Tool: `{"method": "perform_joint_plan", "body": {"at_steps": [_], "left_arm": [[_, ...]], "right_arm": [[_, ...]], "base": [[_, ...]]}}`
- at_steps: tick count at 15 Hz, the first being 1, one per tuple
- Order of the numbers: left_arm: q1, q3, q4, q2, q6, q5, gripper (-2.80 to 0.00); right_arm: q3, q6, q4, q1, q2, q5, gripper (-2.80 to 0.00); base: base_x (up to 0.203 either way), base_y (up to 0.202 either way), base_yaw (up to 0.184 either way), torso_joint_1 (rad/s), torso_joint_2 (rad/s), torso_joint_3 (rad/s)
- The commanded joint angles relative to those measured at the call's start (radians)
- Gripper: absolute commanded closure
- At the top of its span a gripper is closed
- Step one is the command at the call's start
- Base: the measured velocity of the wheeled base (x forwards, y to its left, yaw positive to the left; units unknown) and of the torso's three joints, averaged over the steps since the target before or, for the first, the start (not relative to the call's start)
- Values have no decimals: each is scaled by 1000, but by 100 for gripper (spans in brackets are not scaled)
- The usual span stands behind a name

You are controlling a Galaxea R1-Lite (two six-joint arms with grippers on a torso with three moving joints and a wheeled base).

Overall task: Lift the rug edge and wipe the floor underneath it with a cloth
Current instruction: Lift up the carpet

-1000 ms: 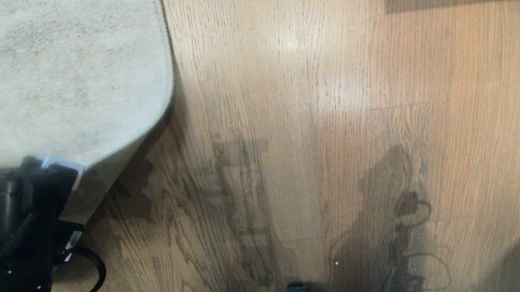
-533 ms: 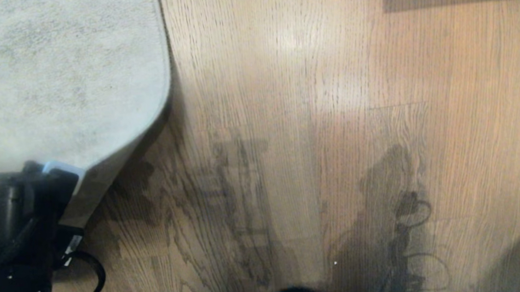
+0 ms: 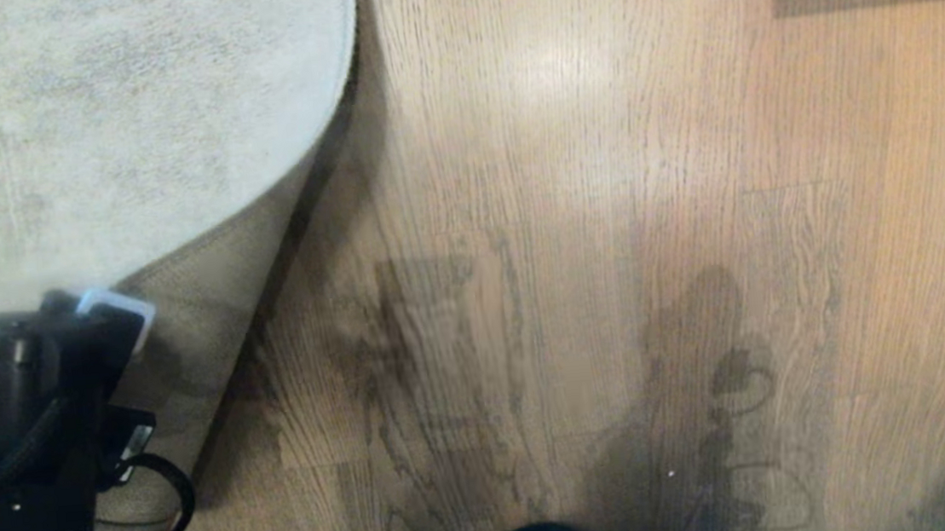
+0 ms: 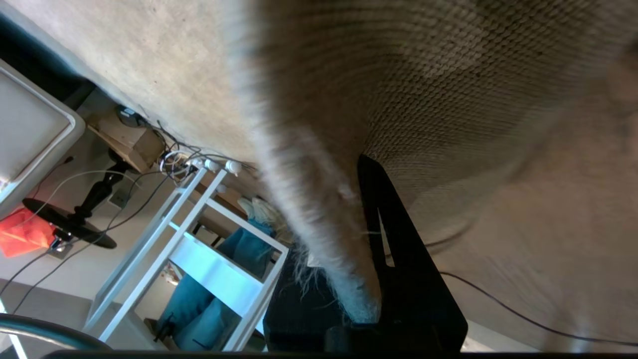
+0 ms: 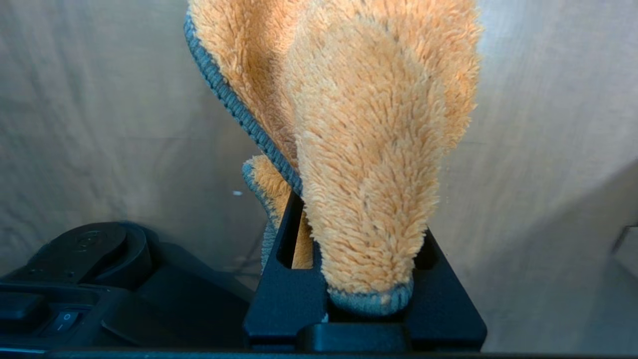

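rug edge (image 3: 208, 271) runs diagonally, backing up, pinched in left hand (image 3: 114, 318).

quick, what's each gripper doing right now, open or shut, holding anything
Left gripper: shut on the rug edge, corner lifted off the floor.
Right gripper: shut on the cloth.

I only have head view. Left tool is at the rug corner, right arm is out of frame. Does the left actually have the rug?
Observer: Yes. In the left wrist view the left tool is shut on the rug edge, with the tan mesh backing facing that camera.
Operator: Where's the cloth?
Observer: The cloth is clamped in the right tool, hanging above bare floor.
Operator: Is it touching the floor?
Observer: Can't tell from the right wrist view.
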Motion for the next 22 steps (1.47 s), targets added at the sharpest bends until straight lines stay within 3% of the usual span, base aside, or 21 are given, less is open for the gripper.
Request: {"method": "perform_joint_plan", "body": {"at_steps": [1, 9, 16, 22], "left_arm": [[0, 3, 1, 1, 2, 7, 0], [0, 3, 2, 1, 1, 7, 0], [12, -8, 2, 2, 1, 7, 0], [89, -8, 0, -10, 1, 7, 0]], "right_arm": [[0, -1, 0, 0, 1, 0, 0], [0, -1, 0, 0, 1, 0, 0], [0, -1, 0, 0, 1, 0, 0], [0, -1, 0, 0, 1, 0, 0]], "base": [[0, 195, -6, 6, 2, -5], [0, 170, -2, 2, 2, 3], [0, 0, 0, 0, 0, 0], [0, 0, 0, 0, 0, 0]]}}
